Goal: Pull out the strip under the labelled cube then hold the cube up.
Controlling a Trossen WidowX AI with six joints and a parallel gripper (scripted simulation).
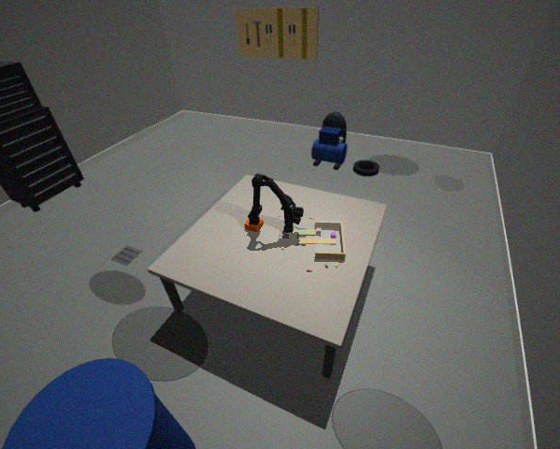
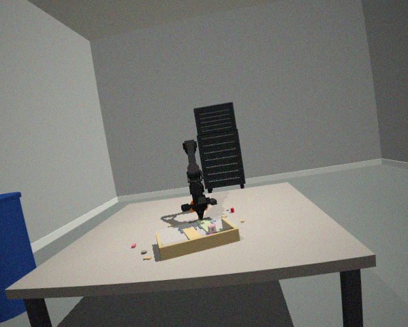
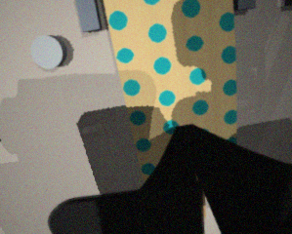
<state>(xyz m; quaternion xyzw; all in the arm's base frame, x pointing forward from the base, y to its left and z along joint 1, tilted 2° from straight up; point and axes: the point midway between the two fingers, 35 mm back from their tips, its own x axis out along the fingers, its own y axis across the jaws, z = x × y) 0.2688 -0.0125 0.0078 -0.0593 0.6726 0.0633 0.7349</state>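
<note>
My gripper [image 1: 288, 230] [image 2: 201, 219] [image 3: 185, 133] points down at the table, its fingers shut on the near end of the dotted strip. That strip [image 1: 305, 232] [image 2: 206, 224] [image 3: 157, 49] is pale yellow with teal dots and looks greenish in the top and exterior views. It runs from the fingers toward the tray. The labelled cube [image 1: 318, 229] [image 2: 211, 228], pinkish with a dark letter, sits by the strip's far end; its underside is hidden. A plain yellow strip [image 1: 321, 240] [image 2: 191, 233] lies alongside. The fingers hide the grasped end.
A wooden-walled tray [image 1: 343, 243] [image 2: 200, 245] surrounds the far ends. A purple object [image 1: 333, 235] lies inside it. Grey-blue rails [image 3: 88, 15] flank the strip. A pale disc [image 3: 47, 52], a red piece [image 1: 308, 270] [image 2: 133, 245] and a red cylinder [image 2: 231, 210] lie on the table.
</note>
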